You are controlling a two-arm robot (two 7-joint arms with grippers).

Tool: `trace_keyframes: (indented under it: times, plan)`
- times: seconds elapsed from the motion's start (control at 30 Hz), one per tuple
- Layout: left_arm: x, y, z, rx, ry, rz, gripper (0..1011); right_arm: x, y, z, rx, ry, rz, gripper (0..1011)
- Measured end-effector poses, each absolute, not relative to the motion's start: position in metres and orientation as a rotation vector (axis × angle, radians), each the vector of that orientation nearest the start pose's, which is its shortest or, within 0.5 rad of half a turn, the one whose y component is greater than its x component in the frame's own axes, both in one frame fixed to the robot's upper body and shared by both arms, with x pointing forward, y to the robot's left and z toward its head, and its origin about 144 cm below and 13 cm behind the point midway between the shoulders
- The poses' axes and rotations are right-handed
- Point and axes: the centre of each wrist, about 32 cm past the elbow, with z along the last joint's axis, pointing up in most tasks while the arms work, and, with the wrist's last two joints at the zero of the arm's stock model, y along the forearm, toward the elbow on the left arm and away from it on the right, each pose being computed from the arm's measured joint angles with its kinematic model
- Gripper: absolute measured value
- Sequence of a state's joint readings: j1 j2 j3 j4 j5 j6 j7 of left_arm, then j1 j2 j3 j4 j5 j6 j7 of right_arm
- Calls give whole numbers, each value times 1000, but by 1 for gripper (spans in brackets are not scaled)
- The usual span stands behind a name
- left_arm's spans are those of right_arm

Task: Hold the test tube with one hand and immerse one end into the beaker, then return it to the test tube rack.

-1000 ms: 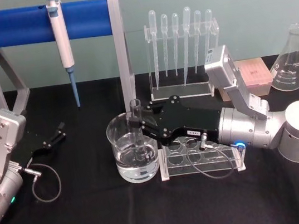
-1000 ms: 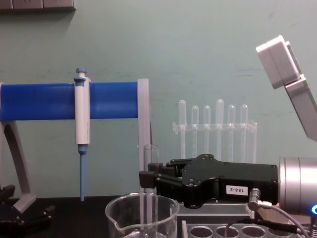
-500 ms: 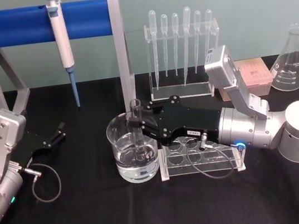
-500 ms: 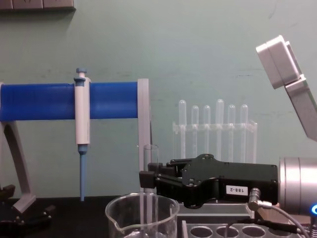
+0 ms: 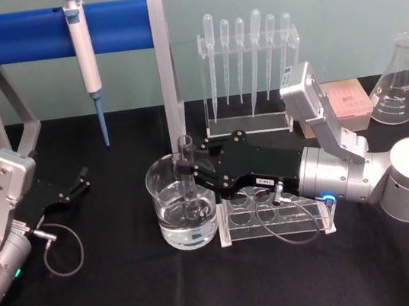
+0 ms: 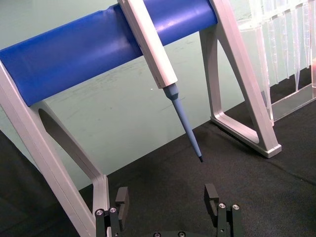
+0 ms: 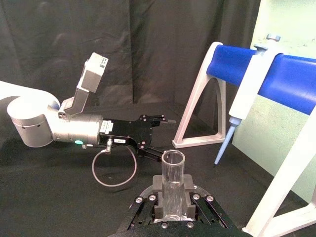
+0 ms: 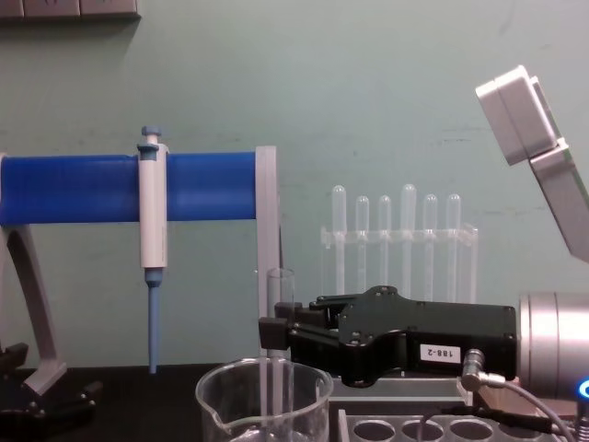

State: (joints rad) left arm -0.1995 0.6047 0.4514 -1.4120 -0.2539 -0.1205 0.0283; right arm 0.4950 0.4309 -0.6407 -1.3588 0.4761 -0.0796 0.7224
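Right arm reaches in level from the right, over the test tube rack. Right gripper pinches the test tube a little below its rim. Tube stands upright inside the beaker, lower end in the water. Beaker sits just beside the rack's left end. Left gripper rests low at the table's left, fingers spread, well apart from the beaker.

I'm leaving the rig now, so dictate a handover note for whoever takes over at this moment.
Right gripper: shut on the test tube, holding it upright, lower end dipped in the beaker.
Left gripper: open, idle at the left of the table.
Test tube rack: just right of the beaker.
Done: immersion. Left: lift the tube out, set it in the rack.
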Motion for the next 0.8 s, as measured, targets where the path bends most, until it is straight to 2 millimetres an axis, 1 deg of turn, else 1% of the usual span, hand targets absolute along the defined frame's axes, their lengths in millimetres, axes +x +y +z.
trace_keyframes:
  times: [0.8]
  plan:
    - [489, 310, 1140, 304, -285, 1248, 1000, 552, -207, 1201, -70, -141, -382, 242]
